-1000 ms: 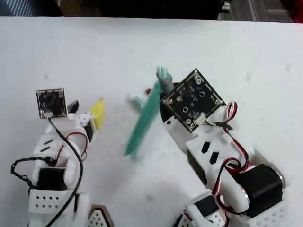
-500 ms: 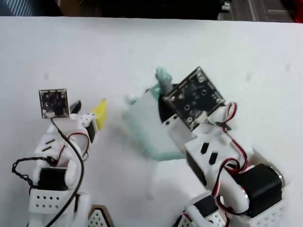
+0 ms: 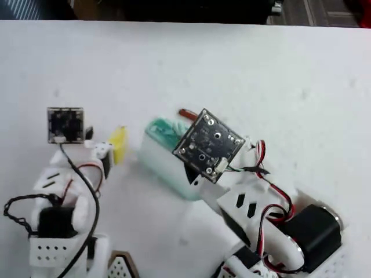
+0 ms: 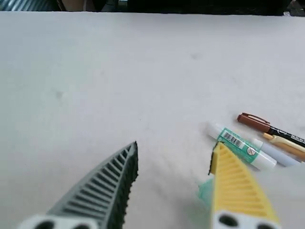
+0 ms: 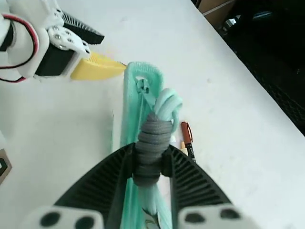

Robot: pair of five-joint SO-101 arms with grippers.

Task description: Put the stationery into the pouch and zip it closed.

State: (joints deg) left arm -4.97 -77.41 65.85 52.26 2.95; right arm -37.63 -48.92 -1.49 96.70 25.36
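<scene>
**Right claw clamped on the pouch's cord, left claw released beside it**

In the high view the mint-green pouch (image 3: pixel 162 157) hangs above the white worktop (image 3: pixel 261 69) just left of the frame's centre, partly under the right arm's camera board (image 3: pixel 207 145). The right wrist view shows the right claw (image 5: pixel 150 155) clenched on the grey-wrapped pull cord (image 5: pixel 151 138) at the pouch's zip end, with both dark fingers pressing it. A brown pen (image 3: pixel 186 113) pokes out above the pouch near the centre of the high view and lies on the worktop outside the pouch.

The left claw (image 4: pixel 175 151) is released, its grey and yellow fingers spread with nothing between them. In the high view it sits at middle left, its yellow finger (image 3: pixel 118 143) just beside the pouch's left edge. The left wrist view shows the brown pen, a white-and-green stick (image 4: pixel 240 144) and a tan pen (image 4: pixel 288 147) lying close together on the worktop.
</scene>
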